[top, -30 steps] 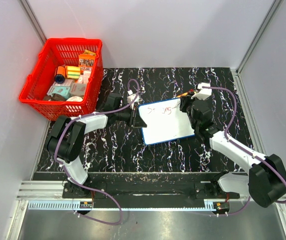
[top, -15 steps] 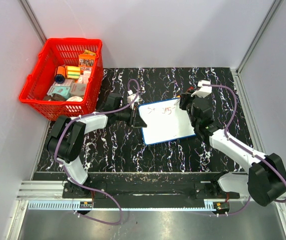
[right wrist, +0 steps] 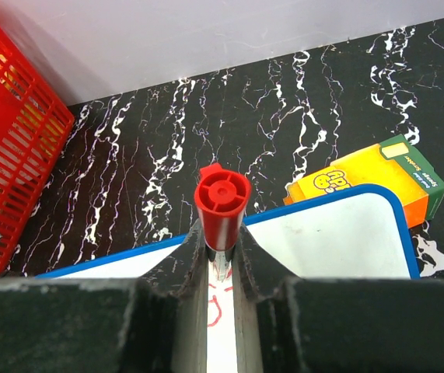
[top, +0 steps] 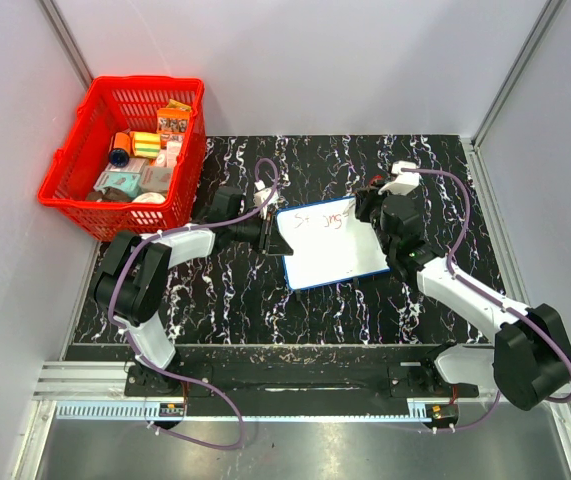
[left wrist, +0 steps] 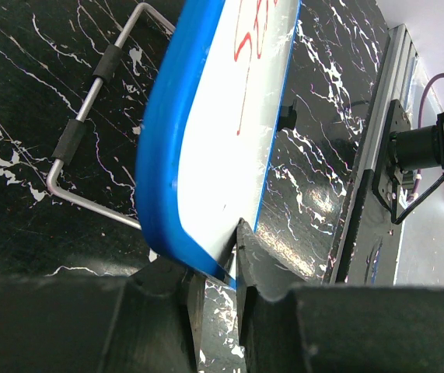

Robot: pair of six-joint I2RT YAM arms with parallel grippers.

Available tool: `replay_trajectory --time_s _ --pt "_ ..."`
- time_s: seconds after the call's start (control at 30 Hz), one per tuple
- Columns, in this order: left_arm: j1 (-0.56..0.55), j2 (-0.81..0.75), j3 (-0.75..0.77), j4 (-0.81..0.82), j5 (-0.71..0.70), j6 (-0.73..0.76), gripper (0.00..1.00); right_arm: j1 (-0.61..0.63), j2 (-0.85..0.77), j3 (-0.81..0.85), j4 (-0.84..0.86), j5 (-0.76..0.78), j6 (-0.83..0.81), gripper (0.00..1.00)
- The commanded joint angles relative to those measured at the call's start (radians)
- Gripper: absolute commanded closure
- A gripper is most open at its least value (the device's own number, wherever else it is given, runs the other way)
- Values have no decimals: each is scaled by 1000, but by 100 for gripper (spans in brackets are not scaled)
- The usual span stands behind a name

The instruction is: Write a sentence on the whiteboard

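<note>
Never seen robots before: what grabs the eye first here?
A bright red basket of small packages sits at the far left. In the middle, the left claw pinches the edge of a blue-framed whiteboard, while the right claw holds a red marker at the red scribbles along its far edge.

Left claw clamped, right claw clamped — both arms extended

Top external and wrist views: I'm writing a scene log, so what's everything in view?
whiteboard: one, white, blue frame, table centre
sentence: few strokes, red, whiteboard's far edge
marker: one, red, over the whiteboard
box: one, orange and green, whiteboard's far right corner
basket: one, red, far left, holding packages
wire stand: one, metal, by the whiteboard's left edge
table: one, black marbled
left gripper: shut on whiteboard
right gripper: shut on marker
</note>
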Motion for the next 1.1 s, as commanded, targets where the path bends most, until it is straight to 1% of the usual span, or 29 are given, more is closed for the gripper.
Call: replay_trajectory --time_s 0.0,0.4,0.57,0.77,1.07 --pt "-15 18 -10 -53 -150 130 100 -6 0 2 -14 -22 9 100" --pt "-17 21 -8 -54 -150 130 100 -6 -43 -46 -54 -11 9 100" --pt "-17 21 -8 -54 -148 129 100 -6 -56 -56 -61 25 9 100" --pt "-17 23 -7 -54 -150 129 100 -6 -59 -40 -63 82 -1 100" --pt "-20 23 -7 -53 -150 129 100 -7 -74 -18 -48 104 2 100"
